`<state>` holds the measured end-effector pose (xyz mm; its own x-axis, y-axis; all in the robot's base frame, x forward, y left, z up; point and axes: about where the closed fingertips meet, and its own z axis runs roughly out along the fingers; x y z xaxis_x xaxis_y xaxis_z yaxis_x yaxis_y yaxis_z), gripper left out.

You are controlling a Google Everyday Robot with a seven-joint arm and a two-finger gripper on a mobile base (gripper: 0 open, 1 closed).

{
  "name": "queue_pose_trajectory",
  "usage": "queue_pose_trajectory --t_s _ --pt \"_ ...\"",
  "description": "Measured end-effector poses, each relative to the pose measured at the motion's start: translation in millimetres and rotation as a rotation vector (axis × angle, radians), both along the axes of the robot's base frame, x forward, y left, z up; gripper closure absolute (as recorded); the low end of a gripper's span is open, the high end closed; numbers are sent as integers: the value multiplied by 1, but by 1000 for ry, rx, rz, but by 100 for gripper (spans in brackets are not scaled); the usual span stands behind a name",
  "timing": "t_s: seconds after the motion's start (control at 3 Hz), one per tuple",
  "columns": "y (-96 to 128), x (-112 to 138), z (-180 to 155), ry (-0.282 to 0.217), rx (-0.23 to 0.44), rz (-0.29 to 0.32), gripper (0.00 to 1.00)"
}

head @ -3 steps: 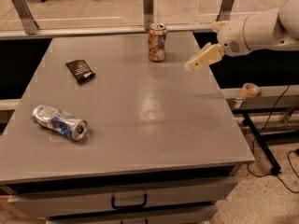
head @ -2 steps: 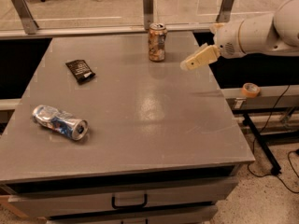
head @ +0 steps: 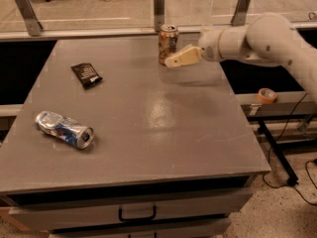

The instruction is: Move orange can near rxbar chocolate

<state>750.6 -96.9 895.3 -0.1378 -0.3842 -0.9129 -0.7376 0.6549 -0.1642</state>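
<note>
The orange can (head: 168, 43) stands upright near the far edge of the grey table (head: 148, 133), with a mottled orange-brown label and a silver top. The rxbar chocolate (head: 86, 74), a flat black wrapper with white print, lies at the far left of the table. My gripper (head: 173, 60) reaches in from the right on a white arm. Its cream tip is in front of the can's lower part, close to it or touching it.
A crushed silver-blue can (head: 64, 129) lies on its side at the front left. A rail with metal posts (head: 158, 6) runs behind the table. An orange tape roll (head: 267, 95) sits on a ledge to the right. Drawers (head: 136, 213) are under the table's front.
The gripper has moved left towards the orange can and now sits right beside it. The cans and the wrapper have not moved.
</note>
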Motion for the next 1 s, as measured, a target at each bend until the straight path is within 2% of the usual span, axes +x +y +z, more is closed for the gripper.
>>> queue_pose_trajectory --t_s 0.33,0.67,1.0 --pt "28 25 -15 24 38 28 4" --pt "51 41 -27 46 75 63 22" --pt "70 49 -26 28 109 105 45"
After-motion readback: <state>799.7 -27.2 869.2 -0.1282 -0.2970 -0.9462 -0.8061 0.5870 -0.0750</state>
